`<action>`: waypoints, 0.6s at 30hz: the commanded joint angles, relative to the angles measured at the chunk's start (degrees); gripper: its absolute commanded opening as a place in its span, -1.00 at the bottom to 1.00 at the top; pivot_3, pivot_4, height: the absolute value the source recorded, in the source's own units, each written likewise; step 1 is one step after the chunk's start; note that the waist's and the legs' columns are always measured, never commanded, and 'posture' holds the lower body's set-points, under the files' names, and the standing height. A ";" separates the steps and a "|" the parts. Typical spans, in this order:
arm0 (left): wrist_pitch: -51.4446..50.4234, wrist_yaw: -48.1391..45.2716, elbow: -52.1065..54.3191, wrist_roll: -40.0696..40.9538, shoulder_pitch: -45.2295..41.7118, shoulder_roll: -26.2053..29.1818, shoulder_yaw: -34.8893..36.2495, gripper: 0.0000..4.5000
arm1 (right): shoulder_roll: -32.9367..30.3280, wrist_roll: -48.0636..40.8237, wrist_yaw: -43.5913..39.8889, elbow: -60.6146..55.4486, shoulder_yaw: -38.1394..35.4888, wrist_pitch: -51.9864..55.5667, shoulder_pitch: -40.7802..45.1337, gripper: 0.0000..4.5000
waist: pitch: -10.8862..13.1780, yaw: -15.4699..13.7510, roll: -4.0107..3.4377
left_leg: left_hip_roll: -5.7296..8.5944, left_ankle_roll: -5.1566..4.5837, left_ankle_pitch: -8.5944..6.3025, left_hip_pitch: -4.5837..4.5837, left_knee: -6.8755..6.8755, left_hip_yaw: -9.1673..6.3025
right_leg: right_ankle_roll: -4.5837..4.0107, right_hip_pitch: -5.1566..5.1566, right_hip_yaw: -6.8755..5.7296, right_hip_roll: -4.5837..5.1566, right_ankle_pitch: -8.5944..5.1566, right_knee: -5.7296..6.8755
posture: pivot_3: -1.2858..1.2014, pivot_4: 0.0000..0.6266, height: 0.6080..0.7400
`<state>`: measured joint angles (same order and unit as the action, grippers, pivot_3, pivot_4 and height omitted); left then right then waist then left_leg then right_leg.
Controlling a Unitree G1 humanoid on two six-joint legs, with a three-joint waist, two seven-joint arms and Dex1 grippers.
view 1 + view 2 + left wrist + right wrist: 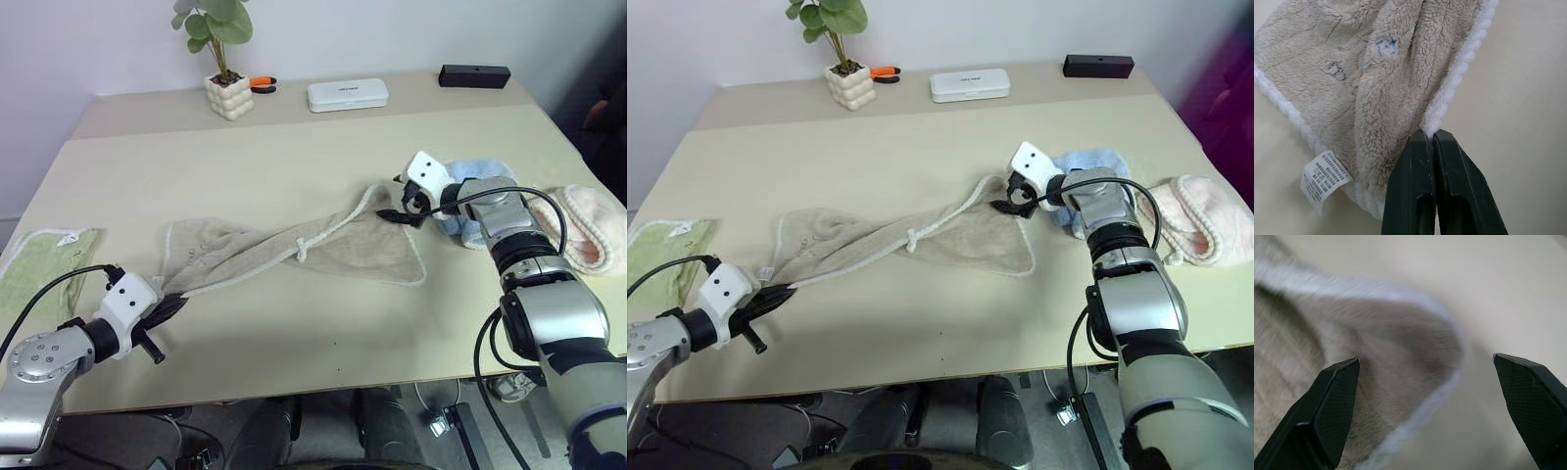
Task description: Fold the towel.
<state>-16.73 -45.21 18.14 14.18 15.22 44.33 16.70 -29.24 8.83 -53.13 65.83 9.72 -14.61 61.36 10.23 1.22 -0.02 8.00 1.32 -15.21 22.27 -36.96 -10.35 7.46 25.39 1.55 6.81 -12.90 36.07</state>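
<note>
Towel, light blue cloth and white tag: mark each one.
towel (353, 250), left eye view, flat middle of its spread right half.
light blue cloth (490, 168), left eye view, top fold behind the right arm.
white tag (1322, 178), left wrist view, printed face.

towel: beige-grey terry towel w/ whitish stitched edging (294, 250), lies stretched and bunched across the cream table (294, 147), from left gripper to right gripper
left gripper (168, 305): black fingers closed on towel's left corner, near table front edge
right gripper (404, 208): at towel's right corner
other cloths: pale green towel (39, 264) at left edge; light blue towel (480, 171) and pink cloth (593, 225) at right
back: potted plant in white pot (227, 93), white flat box (347, 94), black bar (474, 75)
</note>
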 commanded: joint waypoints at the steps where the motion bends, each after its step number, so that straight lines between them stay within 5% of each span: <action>1: 1.27 -0.03 0.90 -0.38 -0.13 0.03 0.11 -1.00 | 1.22 2.32 2.18 -0.13 1.31 -6.57 4.12 0.97 | 0.00 0.24 0.00 | -0.02 0.00 0.00 0.00 0.00 0.01 | 0.00 0.01 0.00 -0.02 0.00 0.01 | 0.03 -0.52 1.00; 11: 1.92 -0.56 1.59 -1.08 1.81 -0.13 -1.25 -1.00 | 4.11 12.90 11.39 5.53 9.20 -15.34 5.72 0.97 | 0.00 0.03 0.00 | -0.05 0.04 0.02 0.00 -0.01 0.02 | -0.01 0.02 0.02 -0.05 0.00 0.04 | 0.03 -0.52 1.00; 14: 1.61 -0.33 2.14 -0.91 2.21 -0.22 -0.99 -1.00 | 4.03 15.09 13.14 6.32 10.61 -16.23 5.67 0.60 | -0.01 0.04 0.01 | -0.05 0.04 0.02 -0.03 -0.01 0.03 | -0.01 0.01 0.03 -0.06 0.00 0.04 | 0.03 -0.52 1.00; 18: 1.35 0.00 3.18 -0.81 3.46 -0.32 -0.45 -1.00 | 3.16 16.62 13.95 6.35 11.67 -17.25 5.04 -0.26 | 0.00 0.04 0.00 | -0.05 0.04 0.02 -0.04 0.00 0.04 | -0.02 0.01 0.04 -0.07 0.00 0.05 | 0.03 -0.52 1.00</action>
<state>-15.51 -45.45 19.67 13.15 18.01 44.22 14.82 -25.33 24.84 -39.97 72.30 21.55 -31.09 65.74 10.23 1.26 -0.02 7.95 1.37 -15.18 22.23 -36.96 -10.31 7.45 25.39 1.60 6.74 -12.90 36.12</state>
